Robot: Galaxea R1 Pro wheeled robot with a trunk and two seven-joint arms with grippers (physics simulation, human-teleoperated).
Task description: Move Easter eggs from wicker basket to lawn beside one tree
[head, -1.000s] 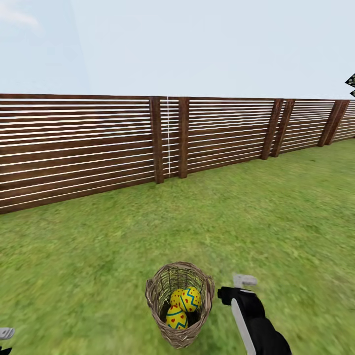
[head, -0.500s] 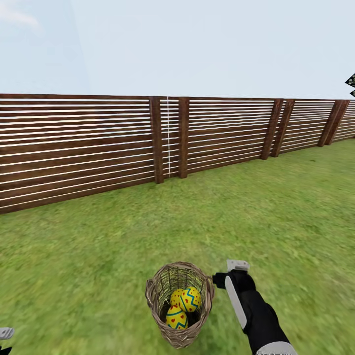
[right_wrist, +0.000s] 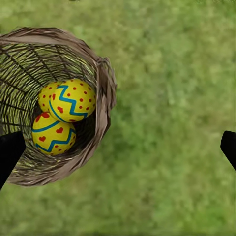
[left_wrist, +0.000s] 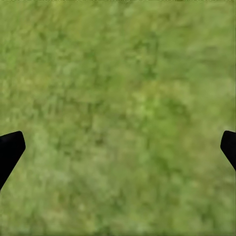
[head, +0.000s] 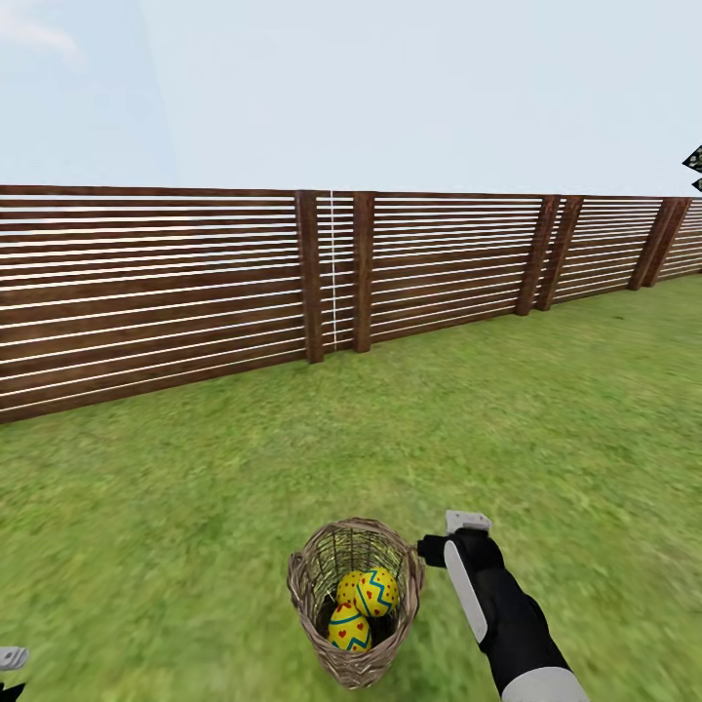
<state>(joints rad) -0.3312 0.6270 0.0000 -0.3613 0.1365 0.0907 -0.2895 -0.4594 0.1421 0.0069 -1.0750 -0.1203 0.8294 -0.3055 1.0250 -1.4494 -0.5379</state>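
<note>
We see open lawn (head: 546, 409) all around | fence (head: 195, 283) across the upper frame | basket (head: 356, 604) holds eggs (head: 366, 600), lower centre | right gripper (head: 458, 536) beside its rim, jaws apart | left gripper (left_wrist: 118, 147) jaws apart

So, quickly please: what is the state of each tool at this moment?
Left tool: open, empty, over bare lawn.
Right tool: open, empty, beside the wicker basket that holds the eggs.
</note>
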